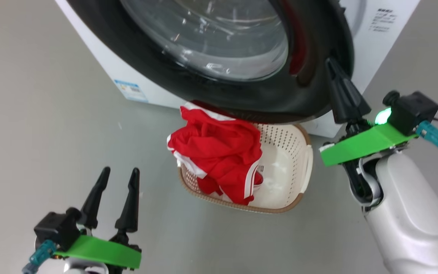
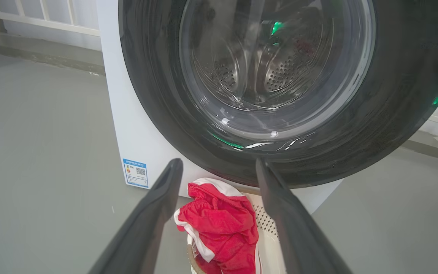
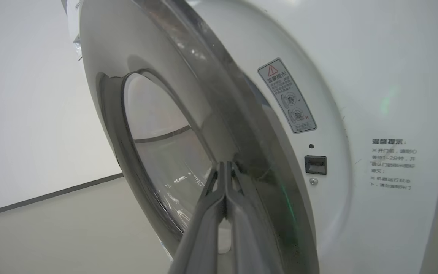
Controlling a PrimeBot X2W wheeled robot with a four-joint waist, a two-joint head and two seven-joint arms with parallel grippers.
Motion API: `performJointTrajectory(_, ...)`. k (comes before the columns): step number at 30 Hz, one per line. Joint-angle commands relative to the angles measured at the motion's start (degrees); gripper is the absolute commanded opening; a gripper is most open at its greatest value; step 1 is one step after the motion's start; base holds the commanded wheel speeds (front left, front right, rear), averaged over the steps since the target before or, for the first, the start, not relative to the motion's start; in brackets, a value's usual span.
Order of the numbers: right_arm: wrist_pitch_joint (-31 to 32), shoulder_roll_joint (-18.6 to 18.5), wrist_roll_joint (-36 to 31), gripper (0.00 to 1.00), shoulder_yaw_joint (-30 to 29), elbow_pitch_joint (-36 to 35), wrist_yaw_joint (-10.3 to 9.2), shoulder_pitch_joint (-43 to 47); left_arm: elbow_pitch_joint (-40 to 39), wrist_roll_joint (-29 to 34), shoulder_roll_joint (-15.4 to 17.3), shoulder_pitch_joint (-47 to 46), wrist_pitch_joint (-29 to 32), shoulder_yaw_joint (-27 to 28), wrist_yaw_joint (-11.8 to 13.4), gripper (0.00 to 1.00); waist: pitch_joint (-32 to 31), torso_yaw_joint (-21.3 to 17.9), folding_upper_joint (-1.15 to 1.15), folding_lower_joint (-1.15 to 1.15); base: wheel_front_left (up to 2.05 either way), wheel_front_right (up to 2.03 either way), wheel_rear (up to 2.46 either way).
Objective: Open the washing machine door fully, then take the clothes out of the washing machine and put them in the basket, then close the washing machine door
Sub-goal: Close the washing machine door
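The washing machine (image 1: pixel 101 61) is a white box whose door (image 1: pixel 280 102), black-rimmed with a bulging glass window, stands ajar over the floor. Under the door's lower edge sits the cream basket (image 1: pixel 293 152), with the red, white-trimmed clothes (image 1: pixel 219 152) heaped in its left half. My right gripper (image 1: pixel 330 62) is shut, its tips against the door's right rim. In the right wrist view the right gripper (image 3: pixel 225 164) lies on the door (image 3: pixel 101 99) near its free edge, beside the machine's front (image 3: pixel 375 76). My left gripper (image 1: pixel 121 170) hangs open and empty, left of the basket.
In the left wrist view the open left gripper (image 2: pixel 217 164) frames the clothes (image 2: pixel 219 224) and the basket (image 2: pixel 266 224) below the door (image 2: pixel 356 133). The steel drum shows through the glass. A latch slot (image 3: pixel 315 164) sits on the machine's front. Grey floor lies all around.
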Motion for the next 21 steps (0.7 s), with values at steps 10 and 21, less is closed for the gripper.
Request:
performJointTrajectory(10, -0.36, 0.64, -2.06, 0.0, -2.89, -0.54, 0.36, -7.28, -1.19, -1.12, 0.16, -4.72, -0.46, 1.06, -0.31, 1.0, 6.28, 2.7, 0.0, 0.0, 0.0, 0.0, 0.0)
performJointTrajectory(21, -0.36, 0.64, -4.1, 0.0, -8.34, 0.16, 0.36, -13.52, -1.41, -1.8, -0.2, -7.32, -0.46, -0.67, -0.31, 1.0, 9.15, 4.54, 0.0, 0.0, 0.0, 0.0, 0.0)
